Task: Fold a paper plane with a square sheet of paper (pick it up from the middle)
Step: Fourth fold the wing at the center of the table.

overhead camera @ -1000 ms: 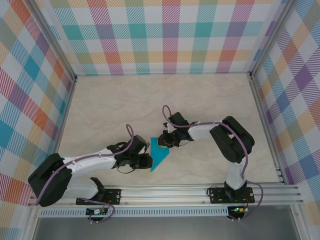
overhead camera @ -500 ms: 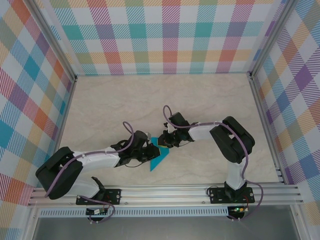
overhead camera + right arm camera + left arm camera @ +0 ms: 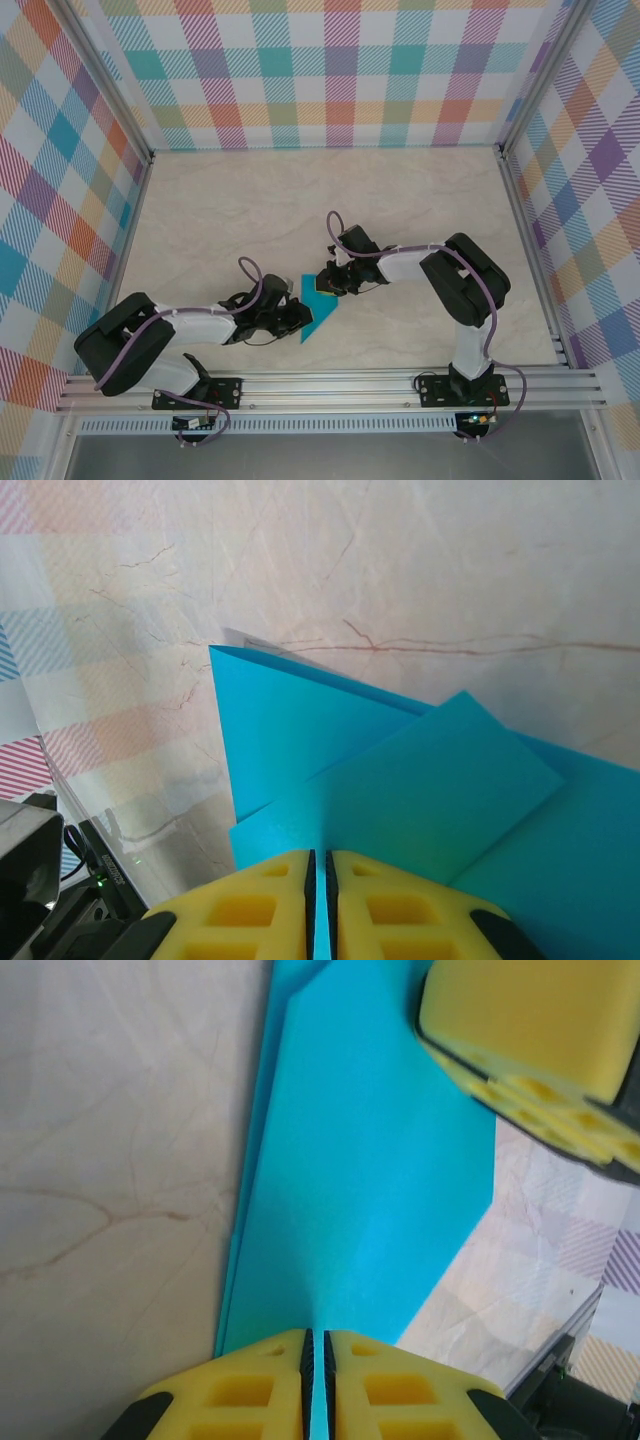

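Our left gripper (image 3: 316,1348) has its two yellow fingers pressed together on the near edge of the paper (image 3: 370,1180), with a thin blue sliver showing in the seam between them. Our right gripper (image 3: 320,872) is closed the same way, pinching the paper at its far end, and a folded flap lies just ahead of its fingers. From above, the paper lies flat on the table (image 3: 420,200) between the two grippers. It sits close to the near edge and about midway across, a pointed shape with its tip toward us.

We judge the task to be partway done. The sheet is no longer a plain square: we see several layers stacked along one edge and at least one flap turned over. It is not yet a narrow dart with a centre crease. The wings are not yet formed, so more folds and firm creasing remain.
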Robot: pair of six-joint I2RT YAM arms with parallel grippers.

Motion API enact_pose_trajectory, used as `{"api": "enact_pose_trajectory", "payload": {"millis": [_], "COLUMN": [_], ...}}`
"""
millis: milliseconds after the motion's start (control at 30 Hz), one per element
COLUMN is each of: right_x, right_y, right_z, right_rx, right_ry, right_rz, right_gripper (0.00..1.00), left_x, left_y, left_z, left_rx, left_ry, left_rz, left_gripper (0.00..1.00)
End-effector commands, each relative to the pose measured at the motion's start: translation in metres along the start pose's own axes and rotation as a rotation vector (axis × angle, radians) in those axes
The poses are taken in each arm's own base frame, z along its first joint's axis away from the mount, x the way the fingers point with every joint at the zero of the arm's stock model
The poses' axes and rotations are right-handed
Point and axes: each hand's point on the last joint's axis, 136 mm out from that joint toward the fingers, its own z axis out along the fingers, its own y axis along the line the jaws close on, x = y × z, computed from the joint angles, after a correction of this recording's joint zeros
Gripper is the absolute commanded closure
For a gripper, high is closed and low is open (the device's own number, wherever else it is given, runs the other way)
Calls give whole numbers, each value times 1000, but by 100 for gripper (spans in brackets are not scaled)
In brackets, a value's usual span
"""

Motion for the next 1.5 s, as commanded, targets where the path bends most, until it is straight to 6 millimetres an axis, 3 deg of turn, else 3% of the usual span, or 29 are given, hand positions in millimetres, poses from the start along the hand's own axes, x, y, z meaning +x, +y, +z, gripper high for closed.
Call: {"api": "enact_pose_trajectory", "payload": {"millis": [0,133,333,433,600,833,1100,1267,1467], "right_x": [17,16,16,17,18,19,21,21,19], "right_y": [-46,-44,-43,-43,-44,-46,-47,-49,-46], "right_z": [7,7,6,6,6,6,5,4,5], "right_rx": [156,154,151,152,153,157,161,166,156], "right_ry": [36,34,35,37,38,37,35,35,35], "right_rz": [77,73,72,71,73,74,78,75,74], "right_gripper": [86,86,86,86,86,86,86,85,85], "left_x": [26,28,8,4,9,52,72,75,80], "left_y": [21,7,-33,-40,-22,22,67,70,53], "left_z": [-6,-18,-39,-38,-21,-4,-9,-20,-35], "left_rx": [-49,-13,96,105,56,-69,-234,-237,-163], "left_ry": [114,111,-5,-10,30,188,229,219,227], "left_rz": [2,42,87,84,40,28,12,18,80], "left_gripper": [85,84,80,79,80,80,82,81,78]}}
